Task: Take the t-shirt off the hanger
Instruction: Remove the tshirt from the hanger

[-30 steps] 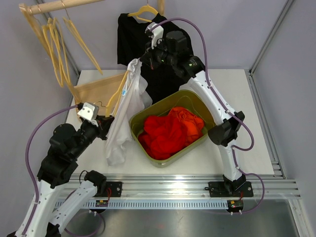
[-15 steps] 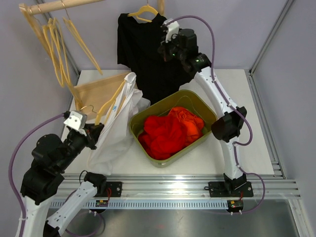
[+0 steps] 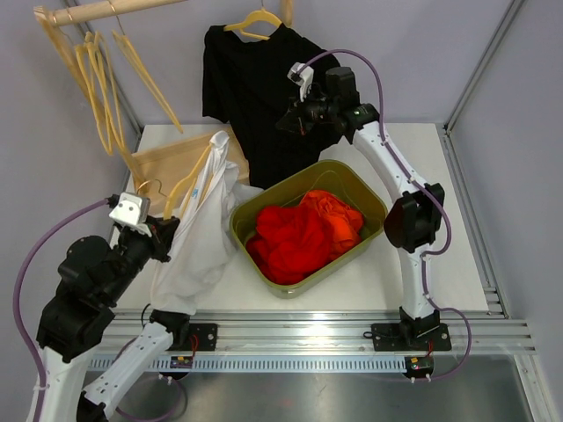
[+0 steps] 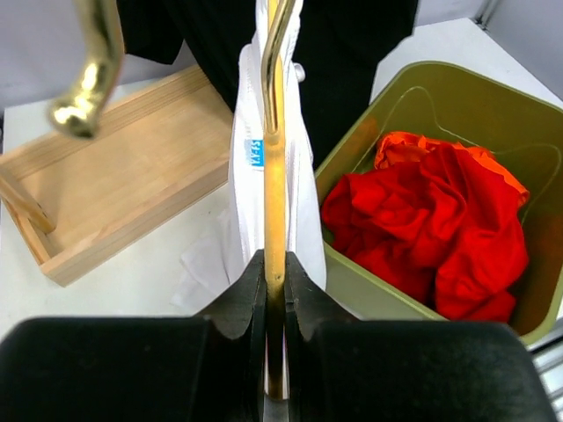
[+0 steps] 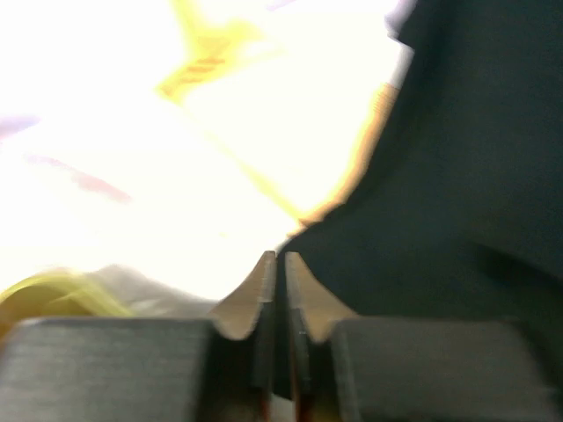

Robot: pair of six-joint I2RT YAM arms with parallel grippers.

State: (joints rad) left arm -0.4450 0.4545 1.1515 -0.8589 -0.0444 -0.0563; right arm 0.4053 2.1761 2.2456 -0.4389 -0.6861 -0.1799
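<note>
A white t-shirt hangs on a pale wooden hanger over the table's left side, drooping toward the near edge. My left gripper is shut on the hanger's arm. In the left wrist view the hanger runs up from the closed jaws of the left gripper, with the white t-shirt draped around it and its gold hook at the upper left. My right gripper is shut, up in front of a black t-shirt. In the blurred right wrist view the right gripper has its tips at the edge of the black t-shirt.
A green bin holding red cloth stands mid-table, right of the white shirt. A shallow wooden tray lies at the back left. Several empty hangers hang from the rail at the upper left. The black shirt hangs on its own hanger at the back.
My right gripper let go of the white shirt's shoulder and moved down and right to the black shirt. My left arm drew the hanger and shirt down and left.
</note>
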